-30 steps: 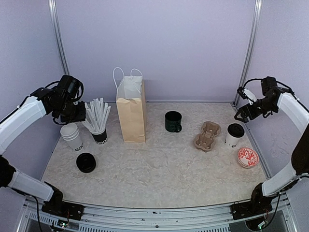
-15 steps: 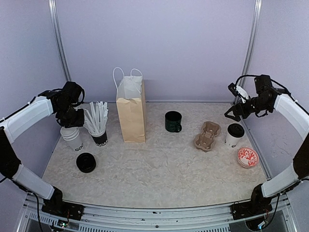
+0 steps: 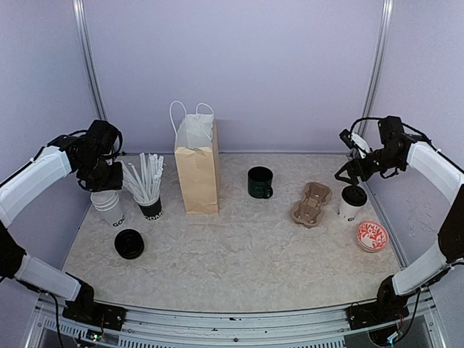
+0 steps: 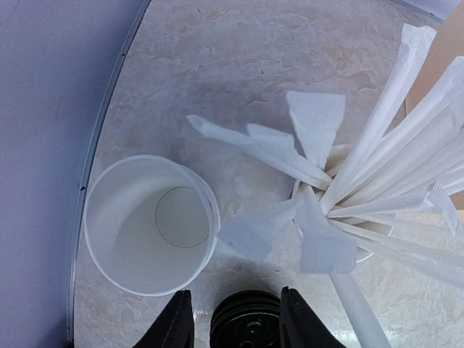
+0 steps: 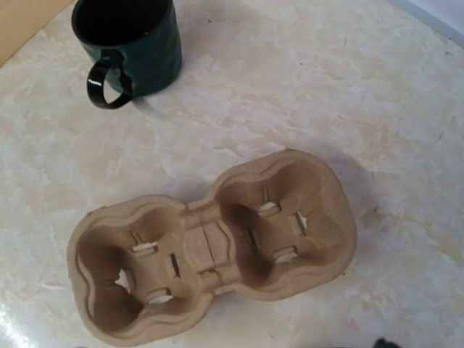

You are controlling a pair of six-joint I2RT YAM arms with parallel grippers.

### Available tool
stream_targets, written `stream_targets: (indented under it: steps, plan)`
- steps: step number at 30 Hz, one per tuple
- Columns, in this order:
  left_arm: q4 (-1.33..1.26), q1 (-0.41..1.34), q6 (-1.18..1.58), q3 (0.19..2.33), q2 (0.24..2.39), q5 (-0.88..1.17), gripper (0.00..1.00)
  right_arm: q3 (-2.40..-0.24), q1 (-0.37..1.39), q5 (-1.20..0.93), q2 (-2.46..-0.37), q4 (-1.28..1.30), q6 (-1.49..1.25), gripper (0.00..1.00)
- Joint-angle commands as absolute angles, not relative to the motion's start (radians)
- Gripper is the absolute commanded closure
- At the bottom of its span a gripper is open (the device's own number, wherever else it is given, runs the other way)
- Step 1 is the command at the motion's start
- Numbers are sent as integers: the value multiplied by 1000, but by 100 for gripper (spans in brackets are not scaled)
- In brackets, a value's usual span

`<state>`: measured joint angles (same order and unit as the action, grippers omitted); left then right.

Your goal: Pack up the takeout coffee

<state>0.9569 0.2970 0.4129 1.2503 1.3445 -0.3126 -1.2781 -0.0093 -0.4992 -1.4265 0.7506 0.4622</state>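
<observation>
One takeout coffee cup [image 3: 353,202], white with a black lid, stands at the right beside a brown two-hole cardboard carrier [image 3: 312,203] [image 5: 217,246]. My right gripper [image 3: 346,171] hovers above and just behind that cup. It looks open, with only a dark fingertip [image 5: 380,342] at the edge of the right wrist view. At the left stands a stack of lidless white cups [image 3: 110,206] [image 4: 148,225]. My left gripper [image 3: 103,175] [image 4: 239,322] hangs open over it, holding nothing. Far below, between its fingers, I see a stack of black lids [image 3: 129,243] [image 4: 246,325].
A black cup full of white wrapped straws [image 3: 148,199] [image 4: 362,181] stands right next to the cup stack. A brown paper bag [image 3: 197,170] stands upright at the back left. A dark green mug [image 3: 259,183] [image 5: 130,43] sits mid-table, and a red patterned disc [image 3: 372,235] lies near the right edge.
My right gripper has swung left to above the lidded cup. My left gripper has shifted slightly over the cup stack.
</observation>
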Motion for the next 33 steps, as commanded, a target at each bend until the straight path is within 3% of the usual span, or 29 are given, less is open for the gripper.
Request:
stream_targets:
  steps: [1, 17, 33]
  plan:
    - [999, 270, 433, 1234, 1295, -351, 61, -1286, 19, -524, -1447, 734, 468, 17]
    - [891, 202, 341, 1222, 1432, -299, 70, -1258, 38, -520, -1450, 729, 465, 19]
    - [879, 186, 315, 1219, 1491, -317, 90, -1261, 48, -520, -1467, 722, 452, 20]
